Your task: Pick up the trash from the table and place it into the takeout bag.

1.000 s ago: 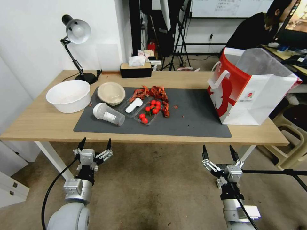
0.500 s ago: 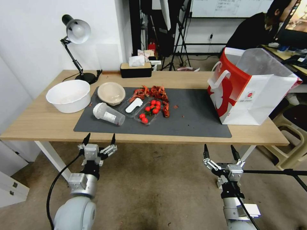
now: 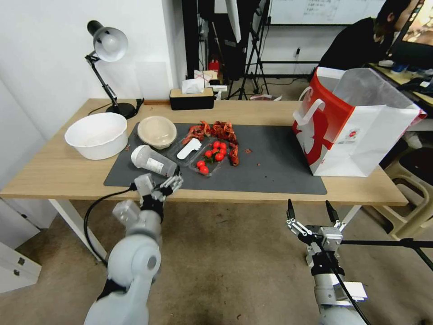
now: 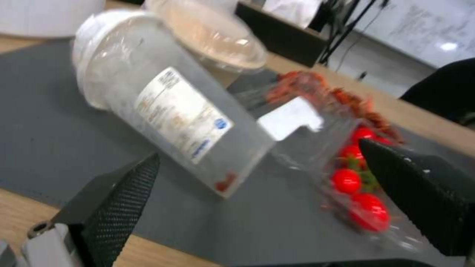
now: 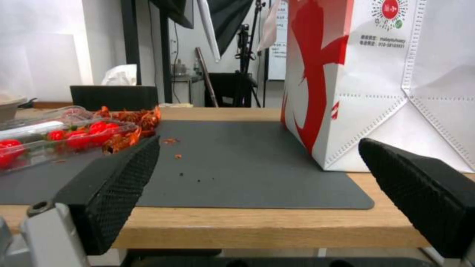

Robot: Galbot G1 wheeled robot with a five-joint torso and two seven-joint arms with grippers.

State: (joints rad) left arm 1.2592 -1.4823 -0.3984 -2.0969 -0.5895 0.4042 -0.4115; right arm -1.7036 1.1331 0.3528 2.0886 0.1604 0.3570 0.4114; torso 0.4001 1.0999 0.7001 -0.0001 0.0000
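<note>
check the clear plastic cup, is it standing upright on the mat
No, the clear plastic cup lies on its side on the dark grey mat, just beyond the open left gripper.

Bright, even room light, soft shadows under the long light-wood counter (image 3: pixel 270 110), and the left claw (image 3: pixel 158 184) smears with motion blur.
</note>
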